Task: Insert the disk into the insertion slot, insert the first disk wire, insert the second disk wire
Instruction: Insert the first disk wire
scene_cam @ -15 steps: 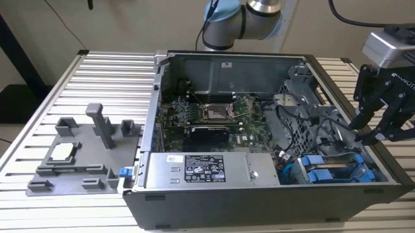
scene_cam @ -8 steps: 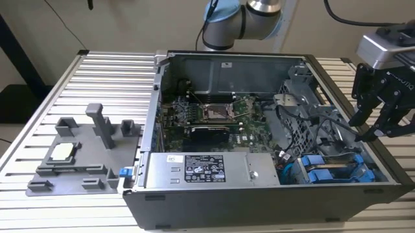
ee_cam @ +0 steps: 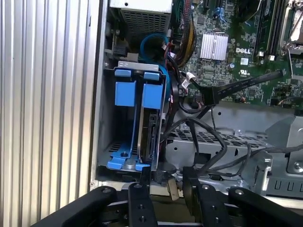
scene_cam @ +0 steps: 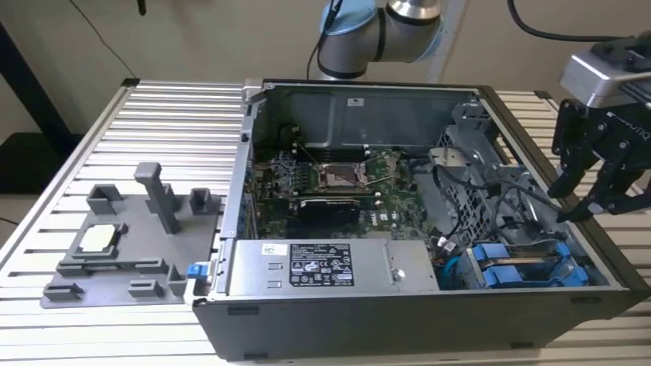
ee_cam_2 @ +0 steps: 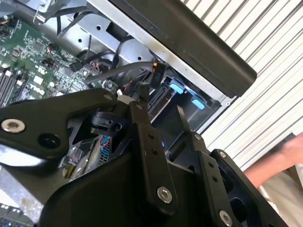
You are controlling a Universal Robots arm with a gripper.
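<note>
Slatted desk (scene_cam: 152,114) carries an open computer case (scene_cam: 407,324), with a grey fixture (scene_cam: 122,252) beside it toward the exterior view's left. The gripper (scene_cam: 585,212) hangs at the case's rim beside the corner drive bay, fingers (ee_cam: 142,189) spread apart. The disk (ee_cam: 152,135) sits slotted in that bay, just beside a second blue carrier (ee_cam: 124,93); black cables (ee_cam: 213,142) lie near

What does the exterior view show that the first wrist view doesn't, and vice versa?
Exterior view: grey fixture beside the case, the arm's upper joints, the case's full outline. First wrist view: the drive bay looked into lengthwise, a disk edge inside it. Both: gripper, two blue carriers, black cables, motherboard.
</note>
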